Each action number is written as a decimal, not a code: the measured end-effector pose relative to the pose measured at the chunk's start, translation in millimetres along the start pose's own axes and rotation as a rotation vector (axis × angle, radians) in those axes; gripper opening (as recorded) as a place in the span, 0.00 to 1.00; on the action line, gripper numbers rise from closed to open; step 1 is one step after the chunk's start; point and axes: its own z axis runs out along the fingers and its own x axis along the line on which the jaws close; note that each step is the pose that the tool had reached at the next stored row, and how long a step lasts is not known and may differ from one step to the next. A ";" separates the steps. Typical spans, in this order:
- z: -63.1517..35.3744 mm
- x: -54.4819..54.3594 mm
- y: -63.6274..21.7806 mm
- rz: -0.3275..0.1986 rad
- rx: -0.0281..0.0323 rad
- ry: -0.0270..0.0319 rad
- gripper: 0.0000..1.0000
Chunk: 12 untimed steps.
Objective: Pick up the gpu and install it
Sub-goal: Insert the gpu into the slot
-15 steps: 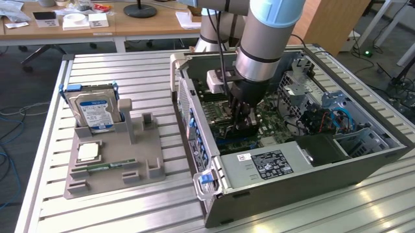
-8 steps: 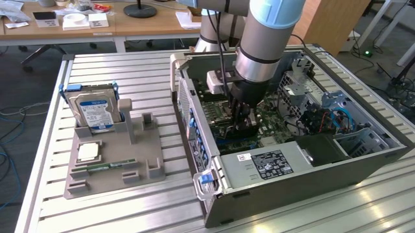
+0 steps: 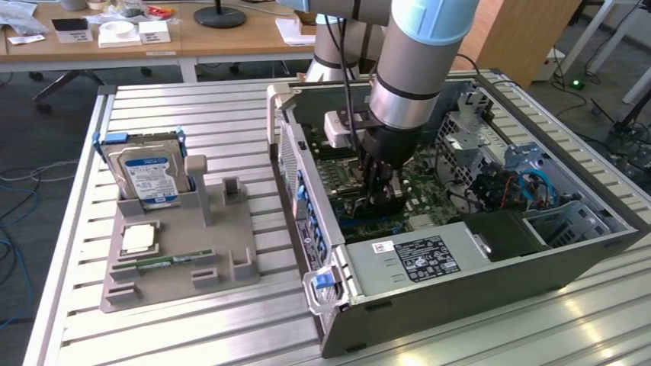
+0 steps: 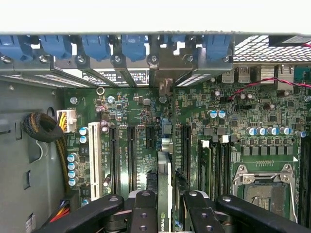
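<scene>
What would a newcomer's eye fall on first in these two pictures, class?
The robot arm reaching down into the open computer case, its gripper holding the gpu edge-on over the green motherboard. Next, the hard drive standing upright in the grey holder at the exterior view's left.

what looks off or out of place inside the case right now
Nothing stands out. The gripper holds the gpu edge-on, upright over the motherboard slots inside the computer case. The hard drive sits upright in its gray holder outside.
</scene>
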 end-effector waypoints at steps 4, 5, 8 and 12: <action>0.3 0.0 0.2 0.000 0.0003 -0.0006 0.32; 0.1 0.0 0.1 0.000 0.0001 -0.0002 0.38; 0.0 0.0 0.0 0.000 0.0000 0.0000 0.50; 0.0 0.0 0.0 0.000 -0.0001 0.0000 0.56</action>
